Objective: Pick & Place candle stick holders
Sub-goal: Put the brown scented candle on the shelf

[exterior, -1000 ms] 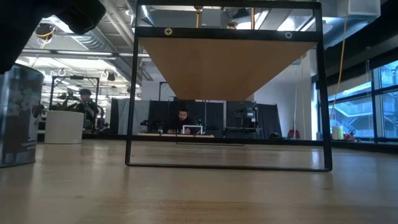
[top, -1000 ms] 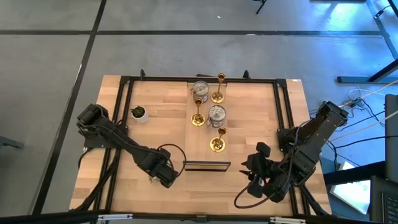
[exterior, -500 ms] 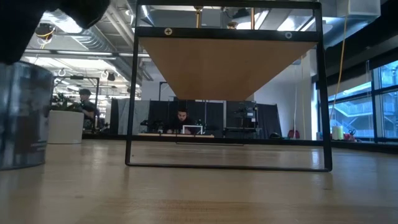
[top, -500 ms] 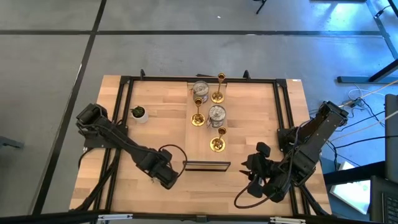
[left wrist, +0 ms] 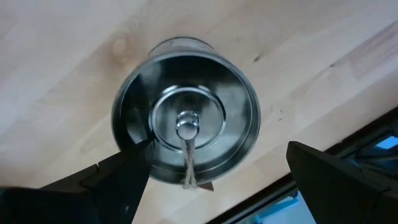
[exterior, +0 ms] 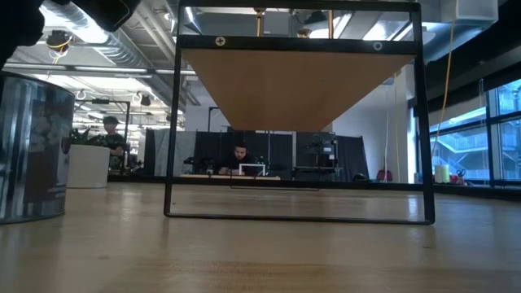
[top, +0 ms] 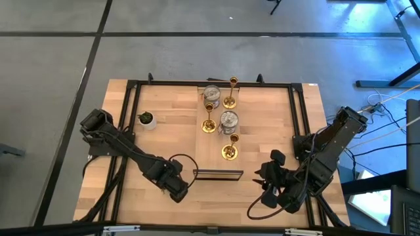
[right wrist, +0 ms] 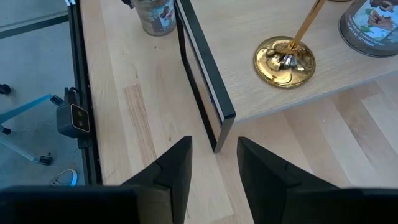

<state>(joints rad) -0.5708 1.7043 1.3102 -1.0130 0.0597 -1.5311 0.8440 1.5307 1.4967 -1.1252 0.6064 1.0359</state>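
At seven o'clock on the table (top: 262, 131), our left gripper (left wrist: 211, 177) hangs wide open over one silver cup (left wrist: 185, 134), holding nothing. Five holders (top: 220, 120) already stand on the board (top: 216, 141). Our right gripper (right wrist: 214, 162) waits slightly open, empty.

my left gripper (top: 177, 189) crept bit further toward table's near edge; silver cup (exterior: 32, 146) under it looks bigger, nearer in low view now; right side same
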